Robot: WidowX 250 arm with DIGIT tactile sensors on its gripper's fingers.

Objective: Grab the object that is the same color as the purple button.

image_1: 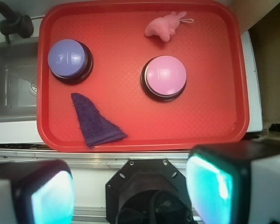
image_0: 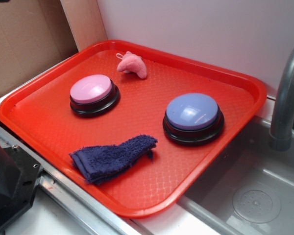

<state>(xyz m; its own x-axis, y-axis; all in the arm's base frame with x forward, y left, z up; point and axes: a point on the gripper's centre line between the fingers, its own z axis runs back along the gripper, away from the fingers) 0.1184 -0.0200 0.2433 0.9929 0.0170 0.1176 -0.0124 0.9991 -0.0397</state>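
Observation:
A dark purple-blue terry rag (image_0: pixel 112 159) (image_1: pixel 94 120) lies flat on the red tray (image_0: pixel 220 78) (image_1: pixel 210 116) near its front edge. The purple button (image_0: pixel 192 117) (image_1: pixel 68 59), lavender-blue on a black base, stands on the tray just beyond the rag. In the wrist view my gripper (image_1: pixel 130 191) hangs high above the robot's black base, short of the tray, open with nothing between its teal-padded fingers (image_1: pixel 210 184). The exterior view does not show the gripper's fingers.
A pink domed button (image_0: pixel 92 94) (image_1: pixel 164 77) and a small pink plush toy (image_0: pixel 133 64) (image_1: pixel 164 26) also sit on the tray. A grey sink (image_0: pixel 255 196) with a faucet (image_0: pixel 286 98) lies beside the tray. The robot's black base (image_1: pixel 147 191) is at the front edge.

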